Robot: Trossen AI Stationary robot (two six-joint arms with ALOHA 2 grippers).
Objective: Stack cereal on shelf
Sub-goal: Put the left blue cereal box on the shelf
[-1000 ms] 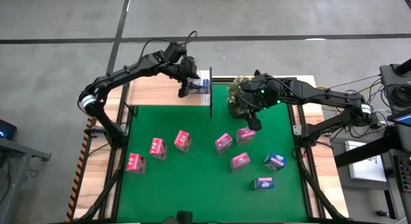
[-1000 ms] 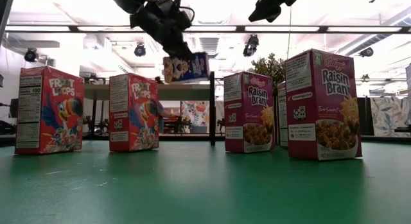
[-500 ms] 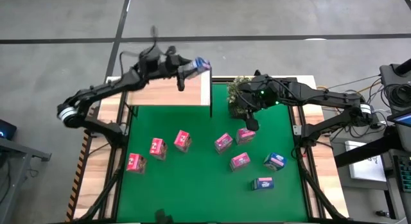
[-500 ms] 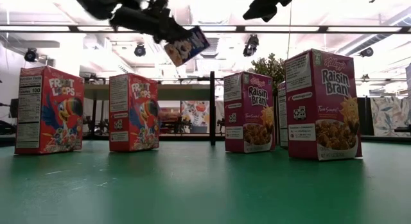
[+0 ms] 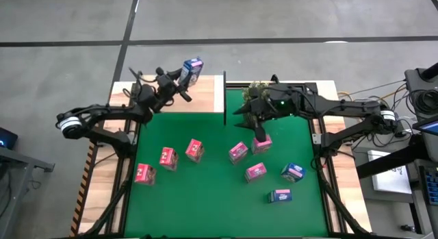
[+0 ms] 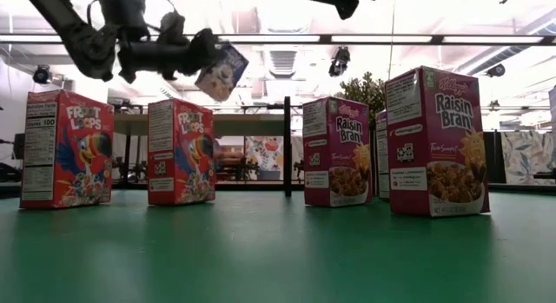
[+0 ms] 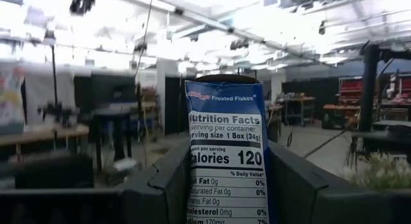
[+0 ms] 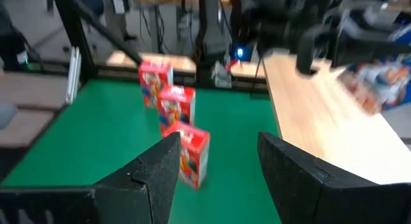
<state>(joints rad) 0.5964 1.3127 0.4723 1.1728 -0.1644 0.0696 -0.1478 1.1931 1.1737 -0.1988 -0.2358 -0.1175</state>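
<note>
The left gripper (image 5: 183,80) is clamped on a blue cereal box (image 5: 192,69), fingers (image 7: 160,185) against its two broad faces, the narrow nutrition panel facing the wrist. The box hangs tilted above the shelf (image 5: 205,102), apart from the board. Judged light, hollow and easily dented (thin cardboard); grip mid-height across the broad faces with moderate pressure. The right gripper (image 5: 259,124) hovers part open over the green mat (image 5: 212,198), near the potted plant (image 5: 254,95).
</note>
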